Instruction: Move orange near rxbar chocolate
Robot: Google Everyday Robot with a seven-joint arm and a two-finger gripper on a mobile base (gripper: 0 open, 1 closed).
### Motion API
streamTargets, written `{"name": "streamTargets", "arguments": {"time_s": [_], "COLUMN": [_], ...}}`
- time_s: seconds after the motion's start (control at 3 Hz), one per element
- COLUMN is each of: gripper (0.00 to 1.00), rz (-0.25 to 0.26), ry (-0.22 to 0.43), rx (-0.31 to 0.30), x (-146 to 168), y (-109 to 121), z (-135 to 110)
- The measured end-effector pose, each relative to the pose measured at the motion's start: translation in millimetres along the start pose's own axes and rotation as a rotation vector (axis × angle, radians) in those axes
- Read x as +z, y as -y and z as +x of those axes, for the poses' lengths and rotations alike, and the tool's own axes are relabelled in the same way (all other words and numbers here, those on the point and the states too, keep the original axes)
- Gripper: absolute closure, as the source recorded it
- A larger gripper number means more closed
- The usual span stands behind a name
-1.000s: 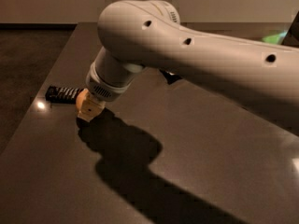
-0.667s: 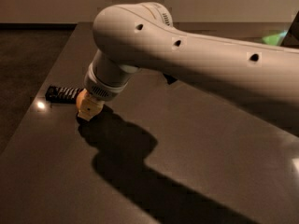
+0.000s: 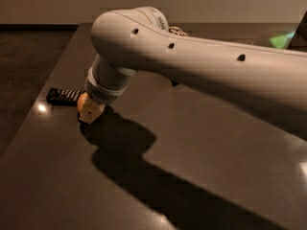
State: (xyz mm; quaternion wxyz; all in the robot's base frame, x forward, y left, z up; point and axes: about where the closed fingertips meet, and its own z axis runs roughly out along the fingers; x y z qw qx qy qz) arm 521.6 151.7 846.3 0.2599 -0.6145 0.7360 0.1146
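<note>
The rxbar chocolate, a small black bar with pale lettering, lies flat near the left edge of the dark table. My gripper hangs from the thick white arm, its tan tip down at the table surface just to the right of the bar. A small orange-coloured patch shows between the wrist and the bar; it looks like part of the orange. The rest of the orange is hidden by the wrist.
The table's left edge runs close to the bar, with dark floor beyond. A patterned object peeks over the arm at the back. A green thing sits at the far right. The arm's shadow falls across the middle.
The upper arm has swung a little to the left. The gripper tip and the bar stay where they were.
</note>
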Motion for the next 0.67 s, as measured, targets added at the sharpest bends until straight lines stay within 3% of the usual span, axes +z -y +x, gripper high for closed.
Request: {"name": "streamTargets", "arguments": {"time_s": [0.33, 0.67], "gripper": [0.00, 0.00], "rz": [-0.002, -0.002], "ry": [-0.001, -0.001], "rx": [-0.003, -0.003], "x": [1.1, 1.1], "y": [-1.1, -1.1], "z": [-0.5, -0.5]}}
